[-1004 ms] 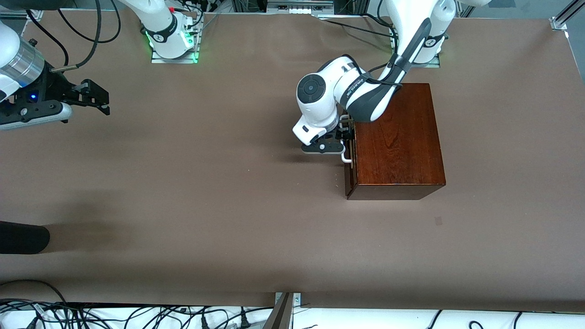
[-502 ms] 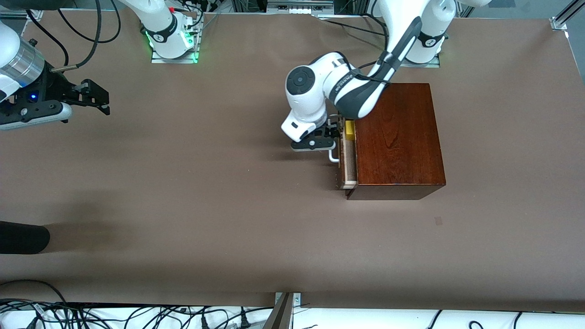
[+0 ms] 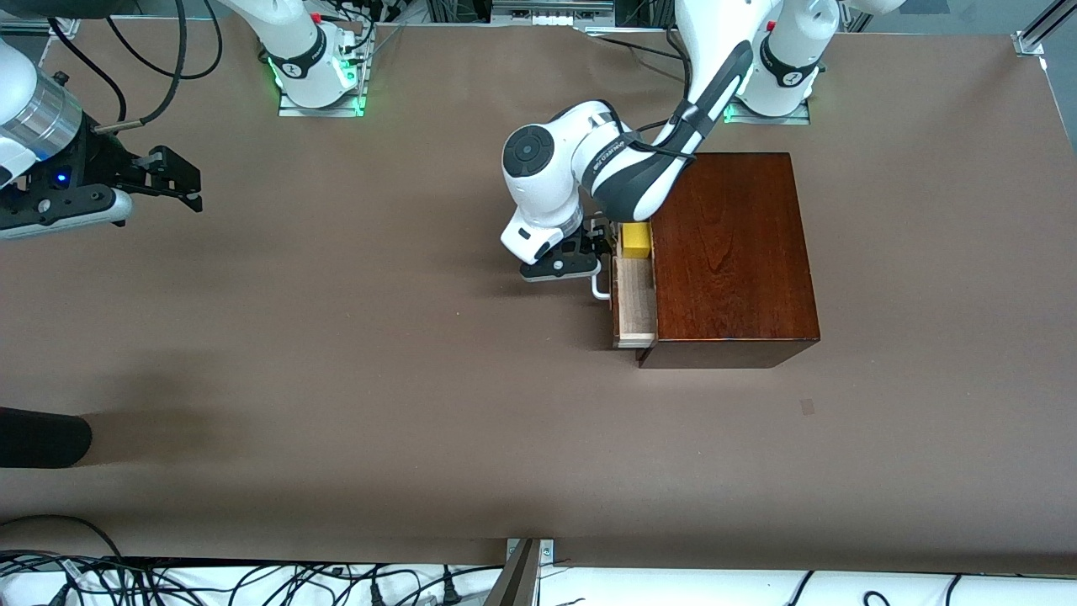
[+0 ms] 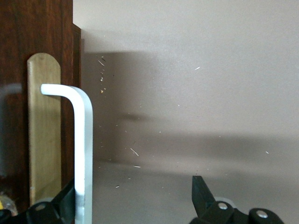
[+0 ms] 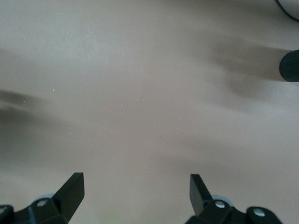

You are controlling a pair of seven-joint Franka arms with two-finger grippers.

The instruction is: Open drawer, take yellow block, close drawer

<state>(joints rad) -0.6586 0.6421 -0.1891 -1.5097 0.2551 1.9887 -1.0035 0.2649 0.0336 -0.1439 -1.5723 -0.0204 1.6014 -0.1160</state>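
Observation:
The drawer (image 3: 637, 305) of the dark reddish-brown wooden box (image 3: 732, 252) stands partly pulled out toward the right arm's end of the table, showing its pale interior. The yellow block (image 3: 636, 240) lies in the drawer at the end farther from the front camera. My left gripper (image 3: 599, 246) is at the white handle (image 3: 599, 291). In the left wrist view the gripper (image 4: 135, 196) is open, and the handle (image 4: 84, 140) runs just inside one finger, in front of the drawer front (image 4: 44, 130). My right gripper (image 3: 187, 181) waits open over bare table at the right arm's end, as its wrist view (image 5: 135, 186) shows.
A black rounded object (image 3: 42, 438) lies at the table's edge at the right arm's end, nearer the front camera; it also shows in the right wrist view (image 5: 289, 65). Cables lie along the table's front edge (image 3: 252, 581).
The drawer has slid out of the box toward the right arm's end, uncovering the yellow block. My left gripper moved the same way with the handle. The right arm has not moved.

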